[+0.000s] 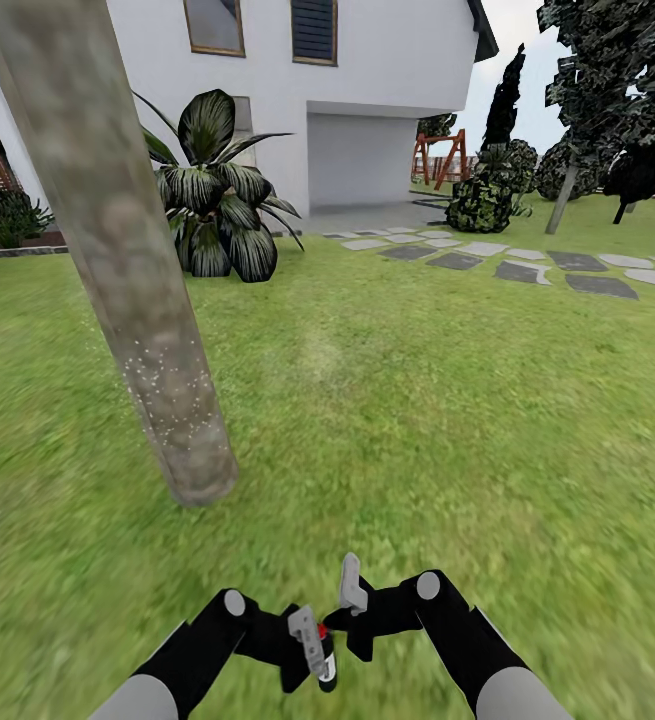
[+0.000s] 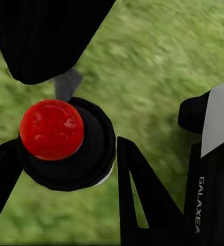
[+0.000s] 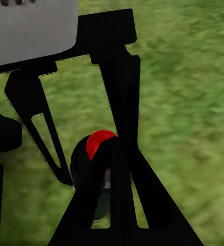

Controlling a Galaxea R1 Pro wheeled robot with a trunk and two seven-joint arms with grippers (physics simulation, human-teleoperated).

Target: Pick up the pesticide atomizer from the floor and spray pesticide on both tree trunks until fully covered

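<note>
Landmark: the trunk (image 1: 132, 260), a thick mottled column leaning across the lawn (image 1: 417, 400), with the white house (image 1: 367, 90) well behind it.
Atomizer (image 1: 324, 655): a small black bottle with a red top, held low in front of the robot, between the two grippers and well short of the trunk's foot.
Left gripper (image 1: 307, 640): its fingers sit on either side of the black body, so the jaws look closed on the atomizer; in the left wrist view the red cap (image 2: 52, 129) sits close between dark fingers.
Right gripper (image 1: 352, 590): just beside the atomizer, on its far side from the trunk; I cannot tell whether its jaws are open or closed.
Pesticide (image 1: 172, 400): white specks dot the lower trunk; the bark above looks bare.
Key relation: the trunk lies ahead and to the left of the atomizer, on the left arm's side; the bottle's long axis looks roughly upright.
Judged next: aim the nozzle up the trunk to cover the bare bark.
</note>
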